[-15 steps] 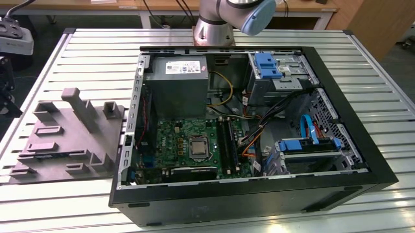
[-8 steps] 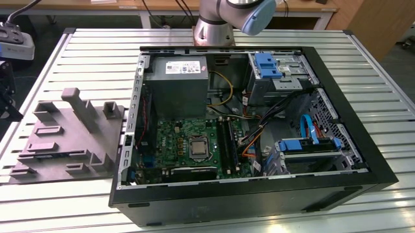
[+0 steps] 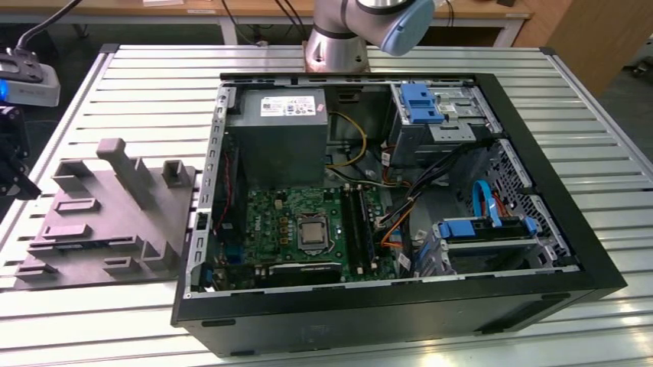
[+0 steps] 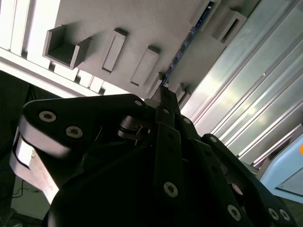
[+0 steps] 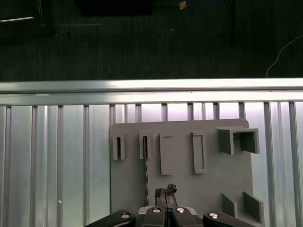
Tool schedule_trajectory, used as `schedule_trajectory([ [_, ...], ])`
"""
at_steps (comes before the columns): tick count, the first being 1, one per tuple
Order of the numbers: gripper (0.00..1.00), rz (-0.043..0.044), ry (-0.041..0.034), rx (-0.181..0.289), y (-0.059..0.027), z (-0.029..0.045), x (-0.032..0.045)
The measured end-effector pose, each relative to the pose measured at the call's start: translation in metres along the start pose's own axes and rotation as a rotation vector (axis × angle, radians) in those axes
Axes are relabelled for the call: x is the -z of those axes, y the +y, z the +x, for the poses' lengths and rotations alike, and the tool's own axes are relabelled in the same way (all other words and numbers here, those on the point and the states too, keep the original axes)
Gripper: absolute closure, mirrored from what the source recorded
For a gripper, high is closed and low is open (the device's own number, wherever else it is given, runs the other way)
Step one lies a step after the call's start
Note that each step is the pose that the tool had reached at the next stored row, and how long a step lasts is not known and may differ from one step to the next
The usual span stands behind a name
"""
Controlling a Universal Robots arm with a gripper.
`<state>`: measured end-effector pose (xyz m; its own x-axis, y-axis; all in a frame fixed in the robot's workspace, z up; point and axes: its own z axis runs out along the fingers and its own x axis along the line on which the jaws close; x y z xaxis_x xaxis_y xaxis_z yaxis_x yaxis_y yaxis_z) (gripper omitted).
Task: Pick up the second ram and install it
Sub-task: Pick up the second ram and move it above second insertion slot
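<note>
While the pick is not yet made, the entry reads as follows.

Item: second ram (image 5: 146, 177), a thin strip standing on edge in a long groove of the grey moulded tray (image 5: 182, 127). It starts at a slotted pocket near one tray edge and runs toward the opposite edge.

Location: the tray lies on the slatted aluminium tabletop (image 3: 122, 84), just beside the open computer case (image 3: 408, 310), on the exterior view's left. The black memory slots (image 3: 357, 222) sit on the motherboard inside the case.

Tool: gripper (image 5: 165, 191), hovering above the tray and close to the line of the strip. Its fingertips look drawn together with nothing between them, and it carries nothing.

Handling note (judgement): the board is thin and seated in a narrow groove. The fingers should spread wider than its thickness and centre across it, with the closing direction square to the strip. They should grip mid-length on the upper edge. A straight vertical lift should keep it from binding against the groove walls.
</note>
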<state>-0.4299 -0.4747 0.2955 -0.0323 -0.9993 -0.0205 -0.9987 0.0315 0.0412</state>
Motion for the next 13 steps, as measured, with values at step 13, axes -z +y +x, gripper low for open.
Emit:
schedule_trajectory([
  [13, 0.9, -0.0001, 0.0001, 0.001, -0.0011, 0.0054, -0.0209],
])
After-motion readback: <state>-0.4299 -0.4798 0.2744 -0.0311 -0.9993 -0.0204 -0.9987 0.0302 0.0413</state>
